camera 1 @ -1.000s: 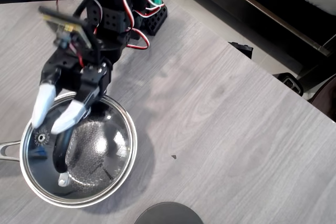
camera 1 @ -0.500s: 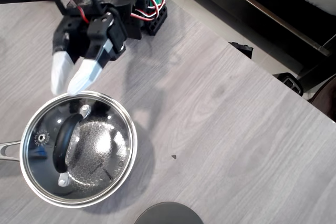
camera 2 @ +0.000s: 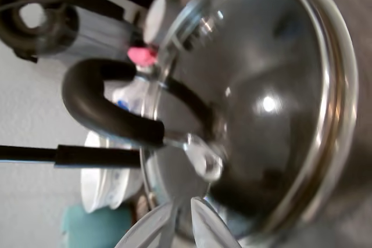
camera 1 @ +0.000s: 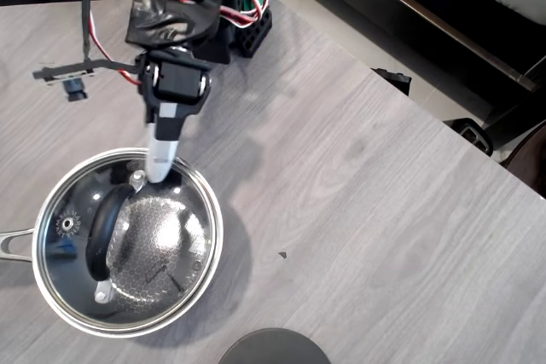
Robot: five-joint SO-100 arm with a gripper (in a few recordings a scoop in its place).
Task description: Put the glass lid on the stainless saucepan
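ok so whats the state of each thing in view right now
lid: seated on the saucepan, handle free
saucepan: upright on the table, covered by the lid
end effector: fingers close together, empty, tip over the lid's rim
dark disc: flat at the table's near edge, untouched

No lettering, label, brand, number or sign can be read in either view; printed surfaces are too blurred.
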